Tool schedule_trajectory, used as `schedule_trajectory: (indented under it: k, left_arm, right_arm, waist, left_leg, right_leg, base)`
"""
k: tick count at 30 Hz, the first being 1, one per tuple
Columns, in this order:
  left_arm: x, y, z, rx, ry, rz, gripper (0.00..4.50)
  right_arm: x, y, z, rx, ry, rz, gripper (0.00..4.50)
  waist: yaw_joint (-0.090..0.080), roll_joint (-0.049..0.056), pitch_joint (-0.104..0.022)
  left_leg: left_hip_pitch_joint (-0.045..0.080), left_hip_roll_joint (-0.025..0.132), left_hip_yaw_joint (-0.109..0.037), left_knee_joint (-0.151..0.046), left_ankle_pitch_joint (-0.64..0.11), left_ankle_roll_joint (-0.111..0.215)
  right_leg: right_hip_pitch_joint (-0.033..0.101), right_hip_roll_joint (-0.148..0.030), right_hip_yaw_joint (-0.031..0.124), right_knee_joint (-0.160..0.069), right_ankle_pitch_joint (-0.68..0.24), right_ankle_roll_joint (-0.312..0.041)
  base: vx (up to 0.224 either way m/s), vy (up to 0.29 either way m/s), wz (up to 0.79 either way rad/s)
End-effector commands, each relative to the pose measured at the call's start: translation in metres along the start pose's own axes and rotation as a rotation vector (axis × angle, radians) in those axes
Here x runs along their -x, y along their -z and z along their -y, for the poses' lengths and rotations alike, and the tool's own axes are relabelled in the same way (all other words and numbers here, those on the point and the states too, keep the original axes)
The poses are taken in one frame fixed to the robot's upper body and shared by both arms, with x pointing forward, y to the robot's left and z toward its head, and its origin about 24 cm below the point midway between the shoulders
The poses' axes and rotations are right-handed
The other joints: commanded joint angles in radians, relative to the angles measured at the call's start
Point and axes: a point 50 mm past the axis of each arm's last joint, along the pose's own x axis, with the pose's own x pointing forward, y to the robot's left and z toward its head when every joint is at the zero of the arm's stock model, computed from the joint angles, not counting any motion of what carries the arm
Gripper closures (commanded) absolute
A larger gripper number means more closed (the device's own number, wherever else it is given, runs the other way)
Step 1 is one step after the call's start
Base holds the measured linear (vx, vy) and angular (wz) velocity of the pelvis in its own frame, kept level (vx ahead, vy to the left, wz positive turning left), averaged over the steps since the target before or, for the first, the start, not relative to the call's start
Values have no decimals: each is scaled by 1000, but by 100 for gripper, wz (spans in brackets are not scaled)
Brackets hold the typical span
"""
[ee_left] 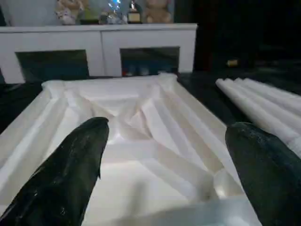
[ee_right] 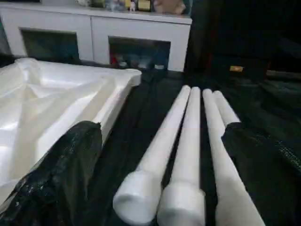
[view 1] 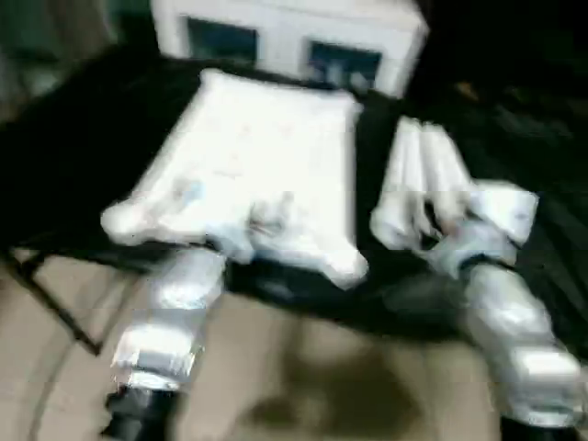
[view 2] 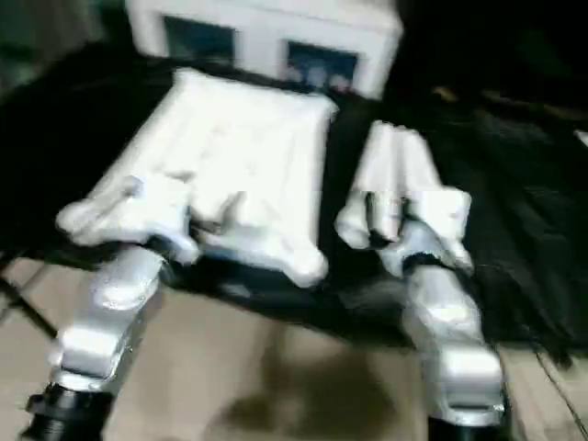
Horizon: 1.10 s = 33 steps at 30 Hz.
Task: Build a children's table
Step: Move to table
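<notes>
- Ribbed table top (ee_left: 141, 141) upside-down on black tabletop (ee_right: 155, 108), left; looks light, stiff, slick plastic.
- Four tube legs (ee_right: 188, 141) bundled right; I'd grip mid-tube.
- My left end effector (ee_left: 164, 160) and right end effector (ee_right: 162, 155) both wide, empty.

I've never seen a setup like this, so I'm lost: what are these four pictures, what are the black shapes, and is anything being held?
It is a humanoid robot with two silver arms. Two pictures come from cameras in its head, two from its wrists. The black shapes are fingers: the left tool hovers open over the upside-down white table top, the right tool is open above four white tube legs lying side by side. All rest on a black-sheeted work table, before a white cabinet. Nothing is held.
</notes>
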Motion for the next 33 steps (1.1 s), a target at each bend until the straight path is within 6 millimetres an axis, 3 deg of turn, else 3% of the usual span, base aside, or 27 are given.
schedule_trajectory:
  k: [1,2,3,4,6,7,8,9,10,11,13,15,17,19,21,22,23,24,25,26,27,28,29,30,31,32,33]
  left_arm:
    - [5,1,-19,-15,-71,-18,8]
    - [5,1,-19,-18,-72,-17,8]
    - [5,0,-19,-26,-73,-16,8]
    - [7,0,-21,-36,-69,-16,8]
    - [9,1,-23,-44,-64,-20,8]
    - [9,1,-23,-44,-66,-21,8]
    - [10,1,-23,-42,-67,-22,8]
    - [10,1,-23,-40,-67,-23,8]
    - [9,1,-22,-39,-65,-22,8]
    - [9,1,-22,-37,-62,-22,8]
    - [8,1,-21,-36,-58,-23,8]
    - [6,1,-19,-38,-45,-23,8]
    - [4,1,-17,-40,-30,-22,8]
    - [3,1,-15,-38,-18,-22,8]
    - [1,1,-11,-34,5,-21,8]
    - [0,1,-10,-34,11,-20,8]
    - [-1,0,-9,-35,17,-18,8]
    - [-2,0,-9,-35,18,-18,8]
    - [-3,-1,-5,-33,42,-3,8]
    - [-3,-2,-4,-37,52,1,8]
    - [-3,-2,-1,-45,67,4,8]
    - [-3,-1,1,-29,89,5,8]
    - [-4,3,3,-33,105,-17,8]
    - [-4,4,3,-32,107,-22,8]
    - [-5,4,3,-30,107,-25,8]
    - [-7,5,3,-20,113,-27,8]
    - [-8,6,2,-18,110,-29,8]
  right_arm:
    - [-3,-4,-17,-9,-78,11,0]
    - [-3,-4,-17,-7,-80,10,0]
    - [-3,-4,-17,-4,-82,8,0]
    - [-3,-2,-18,-9,-84,-1,0]
    - [-3,-1,-20,-19,-89,-6,0]
    - [-3,-1,-20,-19,-91,-7,0]
    - [-3,-1,-20,-21,-89,-7,0]
    - [-3,-1,-19,-26,-86,-8,0]
    - [-3,-1,-19,-25,-82,-10,0]
    - [-3,-1,-18,-21,-79,-11,0]
    - [-2,-1,-18,-23,-74,-13,0]
    - [-1,0,-16,-23,-61,-13,0]
    - [0,0,-13,-22,-48,-12,0]
    - [2,0,-11,-20,-31,-14,0]
    - [4,1,-8,-23,-4,-16,0]
    - [5,2,-7,-28,5,-17,0]
    - [6,2,-6,-32,10,-19,0]
    - [6,2,-6,-33,12,-20,0]
    - [9,3,-3,-35,35,-27,0]
    - [10,4,-2,-35,44,-30,0]
    - [13,4,0,-30,59,-34,0]
    - [16,4,1,-26,68,-35,0]
    - [21,4,4,-15,86,-36,0]
    - [23,4,5,-12,95,-38,0]
    - [24,4,6,-10,101,-39,0]
    - [28,3,9,-2,129,-46,0]
    - [30,2,11,0,138,-45,0]
  waist:
    - [-72,88,-81]
    - [-99,78,-93]
    - [-55,50,-61]
    - [-54,24,-49]
    - [-57,-3,-27]
    - [-65,-33,-9]
    - [-67,-67,-13]
    - [-36,-83,-18]
    - [-37,-71,-5]
    - [-27,-75,-25]
    - [-29,-44,-24]
    - [-93,19,-17]
    - [-136,17,-42]
    - [-147,-8,-38]
    - [-112,-53,-50]
    - [-68,-40,-55]
    - [-51,-36,-52]
    - [-53,-18,-54]
    - [-56,18,-44]
    - [-65,48,-28]
    - [-70,80,-39]
    - [-107,102,-61]
    - [-91,86,-63]
    - [-81,93,-63]
    - [-72,48,-72]
    - [-55,5,-94]
    - [-32,-1,-97]
  left_leg:
    - [154,73,-114,-104,420,237]
    - [199,155,-207,-139,613,379]
    - [148,178,-182,-148,595,405]
    - [98,152,-100,-186,344,327]
    - [91,120,-33,-236,32,322]
    - [86,92,43,-252,-226,257]
    - [89,58,72,-218,-314,203]
    - [149,4,78,-65,-238,112]
    - [104,10,29,-23,-88,92]
    - [59,3,3,-49,-12,61]
    - [64,2,-2,-100,51,55]
    - [185,86,-42,-251,25,55]
    - [288,153,-110,-251,42,248]
    - [254,82,-55,-232,166,341]
    - [126,-55,27,-146,79,294]
    - [51,-26,-1,-25,13,182]
    - [3,5,-28,11,33,67]
    - [-22,10,-36,13,59,30]
    - [17,18,-34,-25,97,-81]
    - [43,29,-17,-171,214,-154]
    - [100,52,-14,-213,254,-167]
    - [194,193,-74,-223,257,-146]
    - [190,201,-32,-196,393,-101]
    - [177,180,0,-179,489,-95]
    - [142,75,85,-132,584,-85]
    - [64,-24,117,-100,466,-82]
    - [23,-21,90,-73,297,-57]
  right_leg:
    - [-165,-36,-192,171,621,115]
    - [-228,-75,-219,202,163,85]
    - [-241,-114,-209,216,-21,52]
    - [-232,-111,-216,219,77,42]
    - [-235,-119,-219,134,211,-18]
    - [-213,-139,-200,20,198,-71]
    - [-195,-167,-158,-68,-1,-70]
    - [-174,-256,-55,-183,-590,-86]
    - [-114,-319,-13,-214,-822,-130]
    - [-46,-287,-13,-174,-677,-174]
    - [-47,-228,-39,-152,-351,-298]
    - [-177,-112,-175,-49,-101,-268]
    - [-275,-155,-222,50,107,-143]
    - [-259,-175,-218,1,222,-150]
    - [-75,-226,-100,-86,120,-261]
    - [10,-345,3,-152,25,-505]
    - [26,-332,-6,-134,126,-610]
    - [28,-311,-20,-114,215,-620]
    - [-22,-231,-17,-118,257,-586]
    - [-73,-100,-83,-81,249,-385]
    - [-121,-62,-126,-57,227,-258]
    - [-234,-106,-165,42,98,-104]
    - [-247,-147,-165,28,199,-62]
    - [-251,-158,-158,13,301,-65]
    - [-227,-135,-126,-22,561,-98]
    - [-128,-103,-41,-13,832,-105]
    - [-99,-158,22,-21,992,-125]
  base:
    - [-218,129,-13]
    - [-156,-68,-28]
    - [-156,-68,-28]
    - [71,-62,-7]
    - [90,-15,14]
    - [52,-72,19]
    - [115,-122,39]
    - [115,-122,39]
    - [121,-95,27]
    - [87,-16,9]
    - [96,-2,17]
    - [111,19,29]
    - [164,26,20]
    - [163,23,18]
    - [170,-10,10]
    - [173,17,16]
    - [155,63,13]
    - [155,63,13]
    - [132,45,-1]
    - [104,67,-26]
    - [104,67,-26]
    - [108,63,-47]
    - [109,31,-37]
    - [109,31,-37]
    - [99,30,-38]
    - [76,17,-52]
    - [76,17,-52]
